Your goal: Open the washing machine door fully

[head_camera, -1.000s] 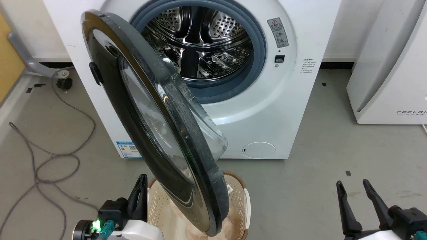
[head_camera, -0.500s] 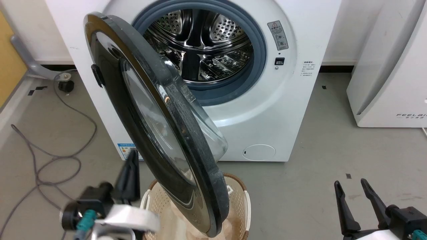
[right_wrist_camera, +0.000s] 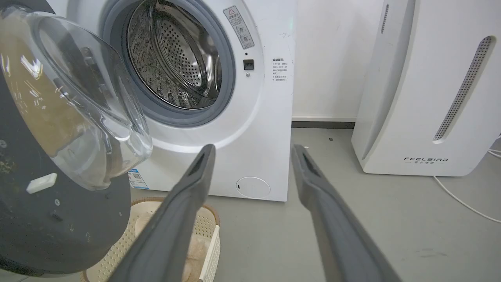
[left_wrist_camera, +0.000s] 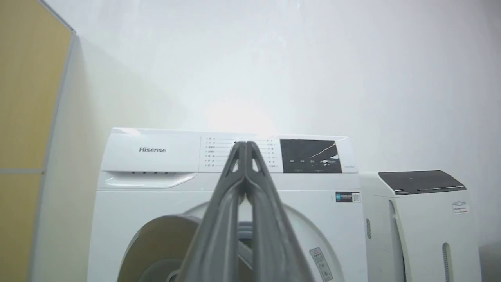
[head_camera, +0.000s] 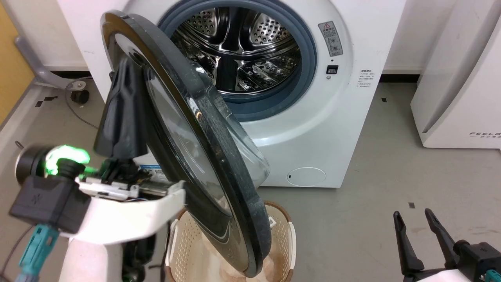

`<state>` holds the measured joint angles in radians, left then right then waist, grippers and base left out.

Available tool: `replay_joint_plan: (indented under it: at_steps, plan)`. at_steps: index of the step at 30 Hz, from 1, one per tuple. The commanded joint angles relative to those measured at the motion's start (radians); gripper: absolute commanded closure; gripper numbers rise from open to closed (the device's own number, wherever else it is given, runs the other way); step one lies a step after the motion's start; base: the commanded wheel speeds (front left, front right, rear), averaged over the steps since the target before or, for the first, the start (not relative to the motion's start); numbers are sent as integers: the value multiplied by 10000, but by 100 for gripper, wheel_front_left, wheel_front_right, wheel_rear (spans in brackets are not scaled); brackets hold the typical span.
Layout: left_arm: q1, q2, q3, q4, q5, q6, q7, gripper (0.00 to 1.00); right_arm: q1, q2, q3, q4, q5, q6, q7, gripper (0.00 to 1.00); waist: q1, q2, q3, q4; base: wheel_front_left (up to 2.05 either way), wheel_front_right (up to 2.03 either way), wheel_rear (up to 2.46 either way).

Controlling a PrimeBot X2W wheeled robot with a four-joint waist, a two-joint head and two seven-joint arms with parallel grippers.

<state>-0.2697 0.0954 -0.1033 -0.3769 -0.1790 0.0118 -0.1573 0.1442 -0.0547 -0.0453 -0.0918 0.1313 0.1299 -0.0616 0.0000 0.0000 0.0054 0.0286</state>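
Half-swung from the washing machine [head_camera: 344, 117] over a basket [head_camera: 289, 235], the washing machine door [head_camera: 184, 149] looks heavy, rigid and slick (glass bowl [head_camera: 252, 160]: no handhold), best hooked at its free rim; left gripper [left_wrist_camera: 245, 145], fingers pressed together, hangs beside its outer face, right gripper [head_camera: 412, 213] spread.

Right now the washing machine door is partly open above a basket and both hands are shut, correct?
Not both: the right hand is open, its fingers wide apart in the right wrist view. The left hand is shut, and the washing machine door is partly open above the basket.
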Motion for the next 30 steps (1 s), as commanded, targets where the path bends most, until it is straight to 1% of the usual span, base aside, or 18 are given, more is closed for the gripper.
replay_joint_plan:
  at_steps: [1, 5, 8, 12, 16, 19, 21, 22, 23, 24, 25, 30]
  plan:
    - [-405, -13, -312, -454, -2, -184, 146, 100, -46, 45, 27, -46, -26, 8, 27, 0, 0, 0, 32, -20, 0, 0, 0]
    - [-797, -116, -1178, -1095, -155, -523, 507, 100, -56, 45, 26, -62, -59, 8, 56, 0, 0, 0, 63, -73, 0, 0, 0]
    - [-921, -200, -2115, -1327, -367, -784, 923, 100, -58, 45, 20, -87, -78, 8, 100, 0, 0, 0, 107, -95, 0, 0, 0]
    - [-861, -236, -3482, -1378, -705, -1092, 1569, 100, -81, 45, 64, -121, -82, 8, 97, 0, 0, 0, 160, -134, 0, 0, 0]
    - [-403, -160, -4638, -1291, -1143, -1234, 2228, 100, -62, 45, 53, -68, -55, 8, 79, 0, 0, 0, 156, -172, 0, 0, 0]
    - [130, 11, -5250, -1099, -1463, -1268, 2760, 100, -37, 45, 36, -5, -21, 8, 50, 0, 0, 0, 139, -169, 0, 0, 0]
    - [337, 74, -5400, -1015, -1565, -1269, 2939, 100, -35, 45, 35, 11, -13, 8, 35, 0, 0, 0, 132, -167, 0, 0, 0]
    - [769, 187, -5646, -822, -1762, -1223, 3275, 100, -28, 45, 34, 44, -9, 8, 20, 0, 0, 0, 109, -164, 0, 0, 0]
    - [769, 187, -5646, -822, -1762, -1223, 3275, 100, -28, 45, 34, 44, -9, 8, 20, 0, 0, 0, 109, -164, 0, 0, 0]
    - [1178, 316, -5822, -582, -1926, -1138, 3588, 100, -26, 45, 27, 67, -12, 8, 13, 0, 0, 0, 102, -163, 0, 0, 0]
    - [1178, 316, -5822, -582, -1926, -1138, 3588, 100, -26, 45, 27, 67, -12, 8, 13, 0, 0, 0, 102, -163, 0, 0, 0]
    - [1787, 595, -5924, 229, -1968, -855, 3919, 100, -8, 45, -1, 123, -3, 8, 8, 0, 0, 0, 75, -117, 0, 0, 0]
